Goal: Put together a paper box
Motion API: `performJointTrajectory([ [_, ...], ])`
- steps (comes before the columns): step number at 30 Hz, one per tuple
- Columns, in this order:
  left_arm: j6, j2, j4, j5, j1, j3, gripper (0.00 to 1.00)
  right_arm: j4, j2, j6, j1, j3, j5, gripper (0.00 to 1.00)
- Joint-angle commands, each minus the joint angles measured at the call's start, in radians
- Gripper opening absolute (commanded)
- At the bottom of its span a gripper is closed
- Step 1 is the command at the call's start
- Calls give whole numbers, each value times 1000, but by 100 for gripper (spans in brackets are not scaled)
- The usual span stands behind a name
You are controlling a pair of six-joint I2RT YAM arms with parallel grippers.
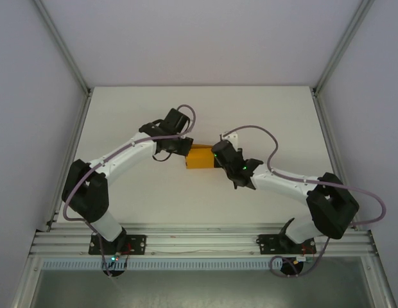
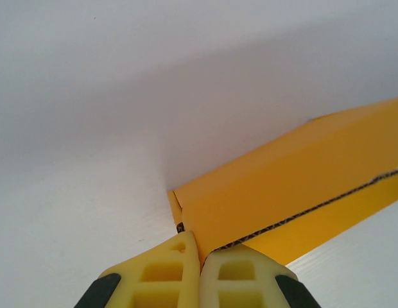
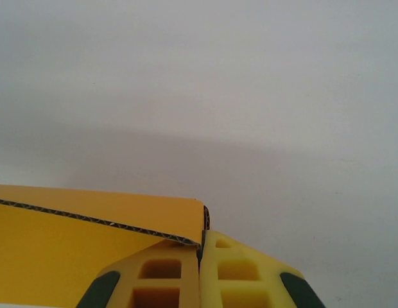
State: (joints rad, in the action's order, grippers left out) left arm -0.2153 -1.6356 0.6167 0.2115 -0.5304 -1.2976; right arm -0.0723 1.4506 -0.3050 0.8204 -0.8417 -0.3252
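White table, paper box in left end effector

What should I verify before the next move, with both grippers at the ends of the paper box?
1. Grip of the left gripper on the paper box: shut on its card edge, ok.
2. Grip of the right gripper: shut on the card edge at the opposite end, ok.
3. Box position: between the two arms, near the middle of the table, ok.
4. Flaps all tucked in: cannot tell.
5. Box resting on the table or lifted: cannot tell.
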Motion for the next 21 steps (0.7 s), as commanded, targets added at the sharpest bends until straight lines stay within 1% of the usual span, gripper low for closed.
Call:
performJointTrajectory([
  [1, -159, -11, 65, 4, -13, 26, 0, -163, 42, -46, 24, 46, 17, 0],
  [5, -171, -30, 5, 49, -14, 96, 0, -141, 53, -46, 30, 49, 23, 0],
  [11, -163, -10, -53, -29, -14, 201, 0, -142, 44, -45, 31, 61, -13, 0],
  [13, -163, 7, -88, -22, -20, 255, 0, -122, 35, -54, 32, 79, -6, 0],
  [15, -163, 35, -185, -30, -32, 354, 0, -85, 21, -51, 33, 107, -5, 0],
  [17, -195, 59, -303, -92, -42, 470, 0, -48, 7, -44, 33, 139, -14, 0],
  [21, -231, 114, -470, -72, -47, 633, 0, 46, -22, -16, 33, 210, -41, 0],
])
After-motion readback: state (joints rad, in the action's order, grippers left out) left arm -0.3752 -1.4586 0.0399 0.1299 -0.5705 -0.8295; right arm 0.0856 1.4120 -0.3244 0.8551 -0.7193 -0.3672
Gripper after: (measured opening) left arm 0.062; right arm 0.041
